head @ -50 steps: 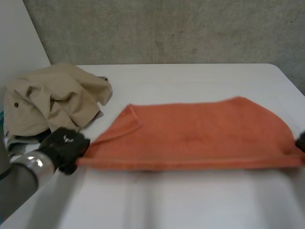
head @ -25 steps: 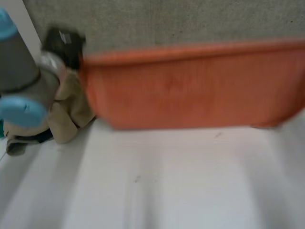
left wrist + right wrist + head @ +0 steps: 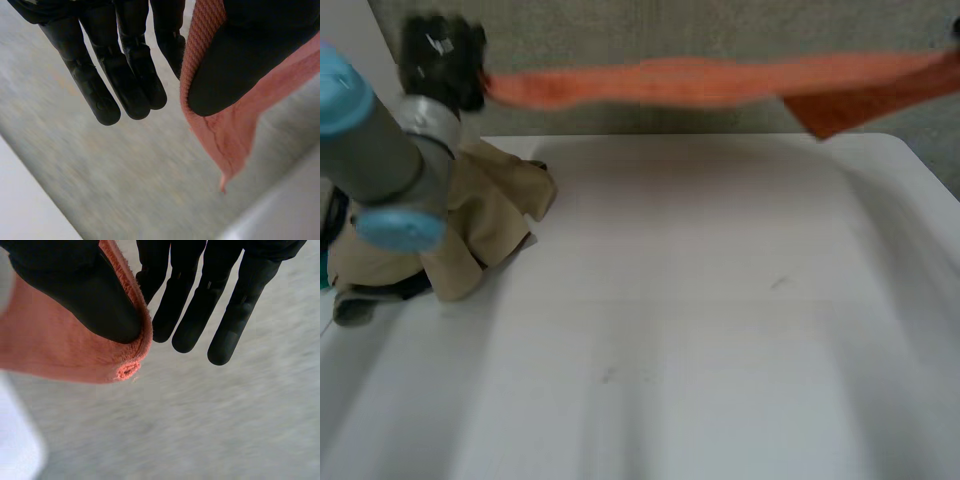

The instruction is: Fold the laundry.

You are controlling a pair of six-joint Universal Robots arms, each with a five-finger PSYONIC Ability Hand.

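Two thumb-and-finger pinches, left hand (image 3: pixel 245 60) and right hand (image 3: pixel 75 290), hold a ribbed orange towel (image 3: pixel 700 80), seemingly taut.

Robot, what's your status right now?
Left hand, right hand pinch orange terry towel ends. Towel stretched aloft over white table. Crumpled beige garment beside left arm.

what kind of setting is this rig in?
Probably a lab test bench, not a home: bare white table, plain grey concrete-like wall behind, and an orange towel held up between the left robot hand and right robot hand, beige garment heaped aside.
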